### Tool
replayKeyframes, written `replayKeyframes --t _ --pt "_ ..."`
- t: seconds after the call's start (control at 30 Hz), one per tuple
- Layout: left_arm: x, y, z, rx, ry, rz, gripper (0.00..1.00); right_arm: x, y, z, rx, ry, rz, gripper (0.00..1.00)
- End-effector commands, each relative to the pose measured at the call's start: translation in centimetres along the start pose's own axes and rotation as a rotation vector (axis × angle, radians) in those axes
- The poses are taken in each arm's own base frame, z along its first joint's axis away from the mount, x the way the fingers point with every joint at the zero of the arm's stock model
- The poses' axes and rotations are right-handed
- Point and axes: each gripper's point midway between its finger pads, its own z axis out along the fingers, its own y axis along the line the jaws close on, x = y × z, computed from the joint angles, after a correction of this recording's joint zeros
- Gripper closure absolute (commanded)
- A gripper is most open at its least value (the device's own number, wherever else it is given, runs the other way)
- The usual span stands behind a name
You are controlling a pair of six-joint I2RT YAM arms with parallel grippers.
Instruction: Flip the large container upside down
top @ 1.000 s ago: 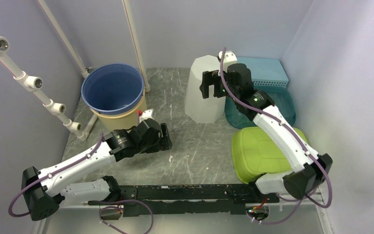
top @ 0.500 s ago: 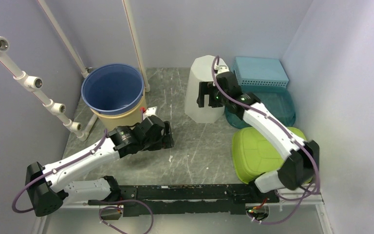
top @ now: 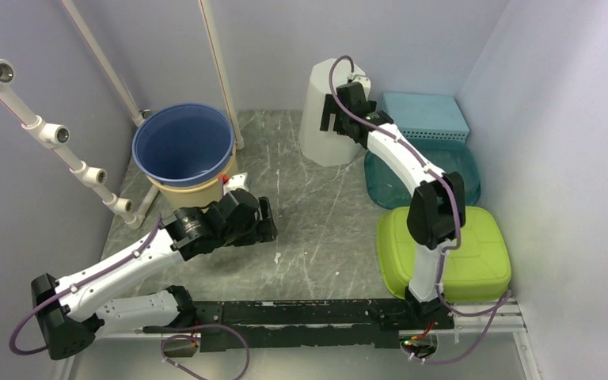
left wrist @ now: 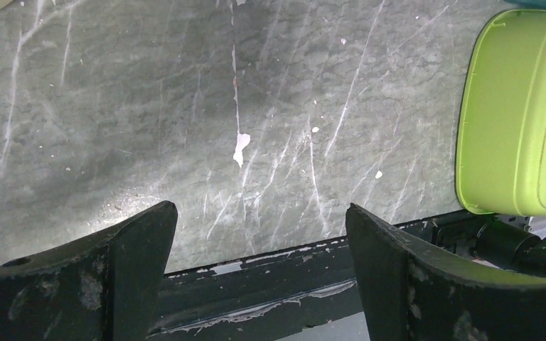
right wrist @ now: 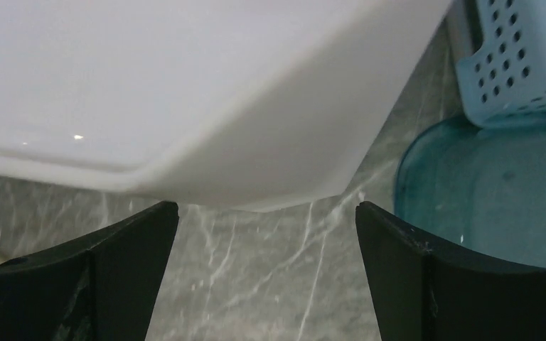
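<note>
The large white container stands at the back of the table against the rear wall, narrow end up and wide rim down. My right gripper is stretched out to its right side, against its wall. In the right wrist view the container fills the top, its rim just above my open right gripper, with nothing between the fingers. My left gripper hovers low over the grey table, open and empty; the left wrist view shows it over bare marble.
A blue bucket sits nested in a tan one at back left. A teal bowl and a light-blue perforated basket stand at back right. A green tub lies upside down at front right. White pipes line the left wall.
The white container has moved back toward the rear wall, with my right gripper at its side and the right arm stretched far out. The left arm has barely moved.
</note>
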Motion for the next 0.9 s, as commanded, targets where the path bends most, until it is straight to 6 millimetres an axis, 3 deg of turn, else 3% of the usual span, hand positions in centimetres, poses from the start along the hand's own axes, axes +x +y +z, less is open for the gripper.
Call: replayKeyframes --t 0.0,0.17,0.33,0.67,0.87 --pt "-1.0 0.0 -1.0 0.003 -0.041 -0.023 0.06 -4.6 -2.4 1.0 0.106 -0.095 0.082 0.0" --pt "-0.9 0.0 -0.9 0.005 -0.038 -0.022 0.06 -6.1 -3.9 1.7 0.127 -0.109 0.105 0.0" --pt "-0.9 -0.1 -0.7 -0.003 -0.03 -0.009 0.06 -4.8 -0.7 0.1 -0.091 -0.056 0.061 0.0" --pt "-0.7 0.6 0.3 -0.058 -0.026 -0.007 0.06 -2.0 6.3 -9.7 -0.639 0.019 0.18 0.03" --pt "0.9 3.4 1.0 -0.124 -0.045 -0.114 0.09 -1.2 12.0 -14.6 -0.839 0.075 0.125 0.11"
